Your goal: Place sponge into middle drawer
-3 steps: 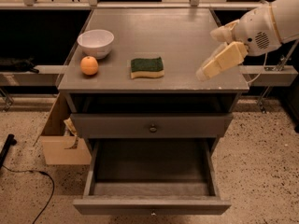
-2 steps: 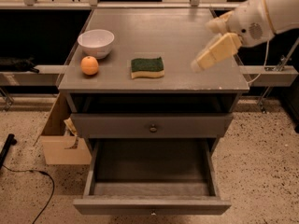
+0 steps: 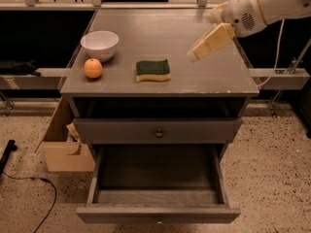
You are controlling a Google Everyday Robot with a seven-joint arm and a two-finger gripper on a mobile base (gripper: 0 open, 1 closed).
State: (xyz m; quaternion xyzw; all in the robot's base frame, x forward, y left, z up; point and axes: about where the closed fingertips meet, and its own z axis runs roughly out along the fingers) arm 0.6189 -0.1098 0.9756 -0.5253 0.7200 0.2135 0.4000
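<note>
The sponge [image 3: 153, 70], dark green on top with yellow foam below, lies flat on the grey cabinet top [image 3: 204, 76], left of centre near the front edge. The gripper [image 3: 194, 55] reaches in from the upper right, hanging above the cabinet top to the right of the sponge and apart from it, holding nothing. The middle drawer [image 3: 158, 212] is pulled wide open at the bottom of the cabinet, with nothing showing inside it.
A white bowl [image 3: 99, 44] and an orange fruit [image 3: 93, 68] sit at the left of the cabinet top. The upper drawer front [image 3: 158, 130] with a round knob is shut. A cardboard box [image 3: 63, 144] stands on the floor to the left.
The gripper has moved left and slightly up, toward the middle of the cabinet top and closer to the sponge. The sponge, bowl, fruit and drawers have not moved.
</note>
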